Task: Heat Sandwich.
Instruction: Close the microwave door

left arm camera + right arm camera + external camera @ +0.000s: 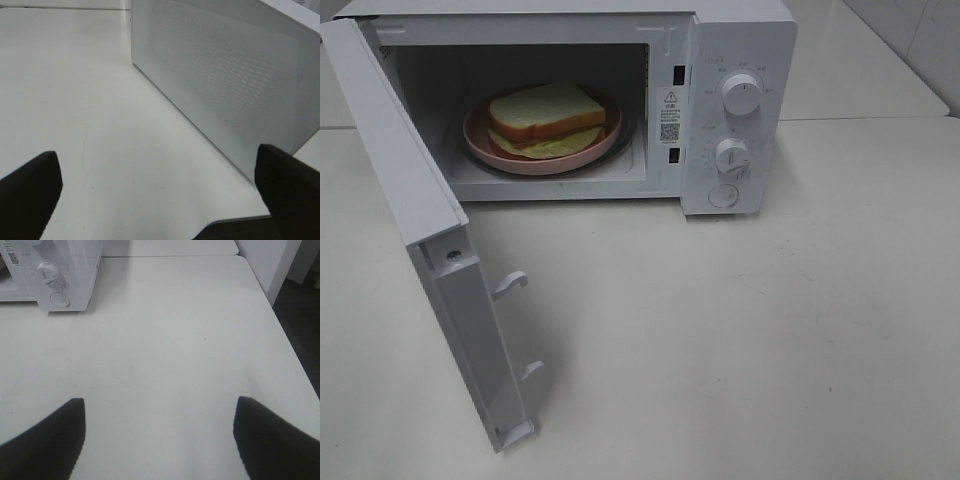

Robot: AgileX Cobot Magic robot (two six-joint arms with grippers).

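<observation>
Already the sandwich [546, 120] sits on its pink plate [480, 143] inside the microwave [740, 40], both my grippers [160, 200] [157, 440] spread empty, so I judge a fast push could bounce the open door [440, 270] back unlatched.

- A broad white table [770, 330] fills most of the high view, its matte top marked with faint scuffs and small dark specks.
- A seam behind the table shows a second white tabletop [860, 70] butted against its far edge.
- In the upper right corner, pale wall tiles [920, 35] with thin grout lines close off the scene.
- From the right wrist view, the table's rounded far corner meets a white cabinet or panel [272, 265], with dark flooring [305, 330] alongside the table's edge.
- Lighting is soft, even and shadow-light, suggesting overhead indoor illumination; no window is visible.
</observation>
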